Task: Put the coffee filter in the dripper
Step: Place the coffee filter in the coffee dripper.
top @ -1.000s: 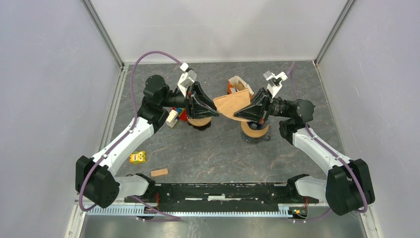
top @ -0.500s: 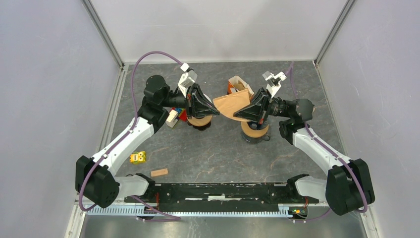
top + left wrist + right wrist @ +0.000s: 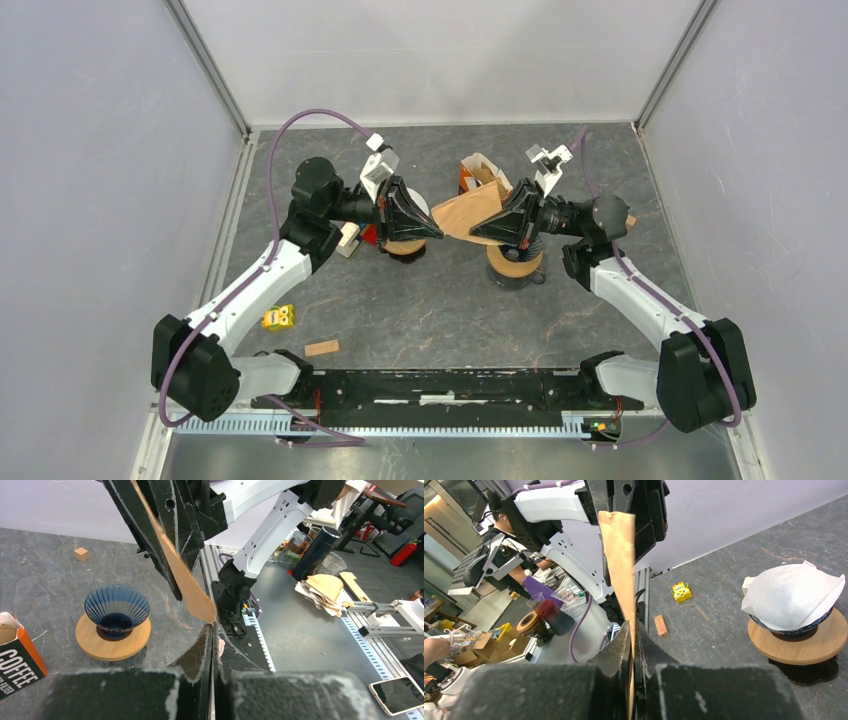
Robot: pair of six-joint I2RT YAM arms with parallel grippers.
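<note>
While the pinched filter (image 3: 468, 212) hangs aloft, a coffee box (image 3: 482, 172) stands behind.

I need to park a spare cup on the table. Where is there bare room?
Widest bare patch of table: between the white-lined dripper, the empty dripper and the base rail, right of the wooden block. Crowded: mid-back, where the left gripper and right gripper pinch the brown filter near the filter box.

- From above, the right jaws hide only the back part of the round wooden dripper stand (image 3: 518, 270).
- The orange and black coffee box (image 3: 15, 655) runs off the left wrist view's edge.
</note>
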